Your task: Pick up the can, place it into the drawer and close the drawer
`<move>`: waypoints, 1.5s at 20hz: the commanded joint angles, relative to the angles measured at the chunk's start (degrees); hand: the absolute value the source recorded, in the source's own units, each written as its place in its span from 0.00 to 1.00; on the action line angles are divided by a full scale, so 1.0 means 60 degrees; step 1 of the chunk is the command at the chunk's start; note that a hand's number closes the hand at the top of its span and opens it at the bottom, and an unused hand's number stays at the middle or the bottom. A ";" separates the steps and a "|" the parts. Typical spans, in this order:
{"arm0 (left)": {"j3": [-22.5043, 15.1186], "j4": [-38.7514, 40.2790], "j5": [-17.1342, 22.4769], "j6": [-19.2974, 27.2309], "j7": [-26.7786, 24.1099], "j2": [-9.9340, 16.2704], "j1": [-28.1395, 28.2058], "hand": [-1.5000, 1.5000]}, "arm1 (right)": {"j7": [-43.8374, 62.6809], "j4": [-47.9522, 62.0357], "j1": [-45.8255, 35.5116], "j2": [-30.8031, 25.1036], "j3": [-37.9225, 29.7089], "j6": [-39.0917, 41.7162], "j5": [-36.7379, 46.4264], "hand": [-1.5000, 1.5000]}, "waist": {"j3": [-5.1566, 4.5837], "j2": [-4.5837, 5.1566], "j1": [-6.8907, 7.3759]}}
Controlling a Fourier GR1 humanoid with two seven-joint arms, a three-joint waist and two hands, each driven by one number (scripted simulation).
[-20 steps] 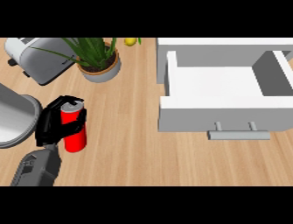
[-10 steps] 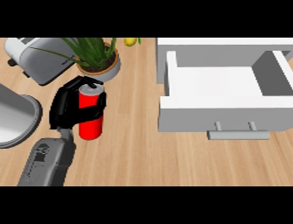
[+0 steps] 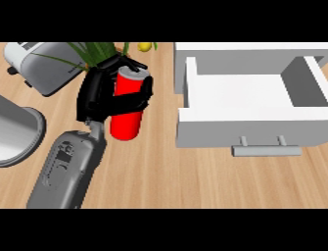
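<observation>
Holding the red can [image 3: 128,105] in my left hand [image 3: 105,95], fingers curled round its middle, I have it off the wooden counter [image 3: 195,176], its long axis running nearly straight up. To its right, just beside it, stands the open white drawer [image 3: 257,93] with bare room inside. My right hand is out of view.

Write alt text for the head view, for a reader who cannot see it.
The robot's left hand is curled round a red can above a wooden counter, to the left of an open white drawer with nothing in it. A toaster, a potted plant and a metal pot sit at left.
</observation>
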 commanded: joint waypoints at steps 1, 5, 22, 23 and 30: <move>-0.0916 -0.0043 -0.0247 0.1112 0.1110 -0.0031 -0.1206 1.00 | -0.0081 0.0046 -0.0001 0.0176 0.0085 -0.0059 0.0207 0.00 | 0.0000 0.0003 -0.0021; -0.1231 0.1435 0.0124 0.1869 0.0759 -0.0032 -0.2800 1.00 | -0.0248 0.0373 -0.0099 -0.0108 -0.0277 0.0104 -0.0258 0.00 | 0.0002 0.0034 -0.0141; -0.1741 0.5419 0.1658 0.3149 0.1177 -0.0033 -0.7568 1.00 | -0.0241 0.0080 -0.0051 0.0180 0.0160 0.0080 0.0333 0.00 | 0.0006 0.0056 -0.0250; -0.1883 0.5734 0.1948 0.3236 0.0836 -0.0033 -0.7412 1.00 | 0.0501 -0.0078 -0.0673 0.0033 0.0258 -0.0200 0.0289 0.00 | 0.0003 0.0073 -0.0240; -0.1688 0.7251 0.2538 0.2891 0.0445 -0.0033 -0.8590 1.00 | 0.0301 0.0276 -0.0754 0.0184 0.0360 -0.0298 0.0621 0.00 | 0.0004 0.0076 -0.0240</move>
